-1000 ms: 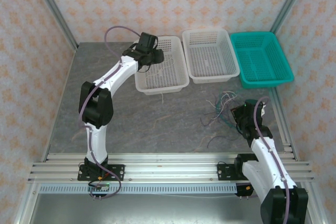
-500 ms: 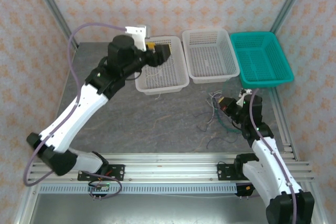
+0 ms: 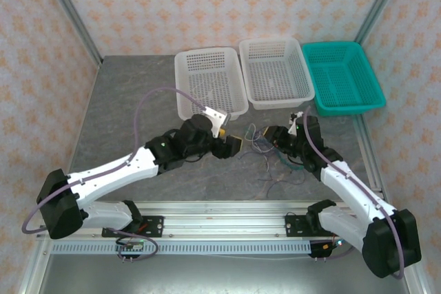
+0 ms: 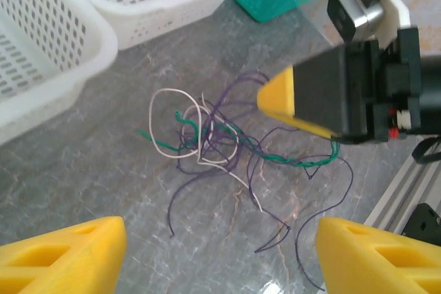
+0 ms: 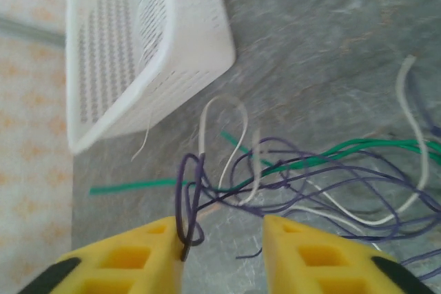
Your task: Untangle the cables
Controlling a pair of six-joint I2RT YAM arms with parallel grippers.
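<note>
Left pincer (image 4: 219, 239) gapes released, facing the tangled cables (image 4: 207, 135) — right pincer (image 5: 224, 235), also released, just beside them.

Two white baskets (image 3: 185, 94) (image 3: 270, 40), one teal basket (image 3: 331, 45), perhaps five tangled cables (image 4: 207, 135).

No writing, label, brand name, number or sign can be read on anything here. The small green board (image 3: 131, 244) under the rail at the worktop's near edge is too small to show any print.
</note>
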